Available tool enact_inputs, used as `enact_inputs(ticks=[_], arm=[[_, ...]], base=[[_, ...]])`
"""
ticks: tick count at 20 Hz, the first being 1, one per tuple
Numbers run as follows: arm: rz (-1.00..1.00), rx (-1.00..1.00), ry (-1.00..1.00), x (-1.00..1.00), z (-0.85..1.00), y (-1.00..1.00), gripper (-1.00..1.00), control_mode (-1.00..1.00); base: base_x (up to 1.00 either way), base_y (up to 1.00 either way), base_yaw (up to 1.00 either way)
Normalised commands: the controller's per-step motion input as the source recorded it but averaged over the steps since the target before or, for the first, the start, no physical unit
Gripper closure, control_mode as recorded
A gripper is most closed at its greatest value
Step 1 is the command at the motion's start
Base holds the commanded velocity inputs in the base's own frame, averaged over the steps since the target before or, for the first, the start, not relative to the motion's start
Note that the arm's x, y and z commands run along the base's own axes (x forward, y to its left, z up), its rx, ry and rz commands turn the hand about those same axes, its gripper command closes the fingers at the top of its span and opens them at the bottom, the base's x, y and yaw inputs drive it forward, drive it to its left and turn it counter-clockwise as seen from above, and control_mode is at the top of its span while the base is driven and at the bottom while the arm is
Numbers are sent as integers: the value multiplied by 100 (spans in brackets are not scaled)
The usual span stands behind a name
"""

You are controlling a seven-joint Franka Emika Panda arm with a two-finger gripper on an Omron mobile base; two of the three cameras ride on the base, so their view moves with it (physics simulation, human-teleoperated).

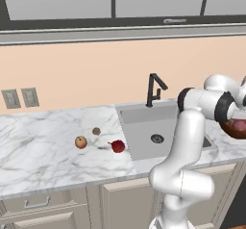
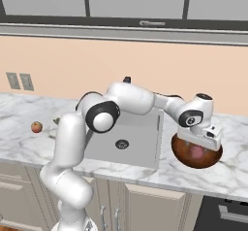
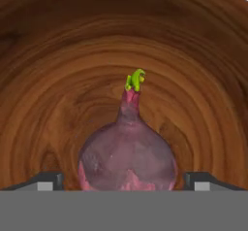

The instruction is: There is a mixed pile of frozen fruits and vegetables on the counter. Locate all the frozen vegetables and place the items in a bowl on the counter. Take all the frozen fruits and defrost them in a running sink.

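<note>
1. The end effector (image 3: 125, 181) hangs spread wide in the bowl (image 3: 58, 79), fingertips (image 3: 48, 180) flanking the pinkish-purple vegetable (image 3: 127, 157), apparently without pinching it.
2. It lies in the bowl; it looks hard, smooth, likely slippery: grasp across its widest girth, not its green-tipped neck.
3. Left of the sink (image 1: 149, 127), 3 fruits rest on the counter (image 1: 43, 151): red (image 1: 118, 146), orange (image 1: 80, 142), olive (image 1: 96, 131).

Marble counter (image 1: 43, 151) bears three fruits (image 1: 80, 142) and the bowl (image 2: 196, 153).
</note>
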Motion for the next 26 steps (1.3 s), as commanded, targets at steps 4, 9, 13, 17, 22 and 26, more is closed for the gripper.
enact_inputs(ticks=[4, 9, 13, 17, 22, 26], arm=[[-3, 0, -2, -7, 32, 6, -100, -100], [-1, 2, -3, -9, 40, 15, -100, -100], [1, 1, 0, -4, 39, 33, -100, -100], [5, 1, 1, 0, 25, 43, -100, -100], [4, 1, 1, 0, 16, 46, -100, -100], [2, -6, 3, 2, 0, 60, -100, -100]], base=[[0, 0, 0], [0, 0, 0], [0, 0, 0], [0, 0, 0], [0, 0, 0], [0, 0, 0]])
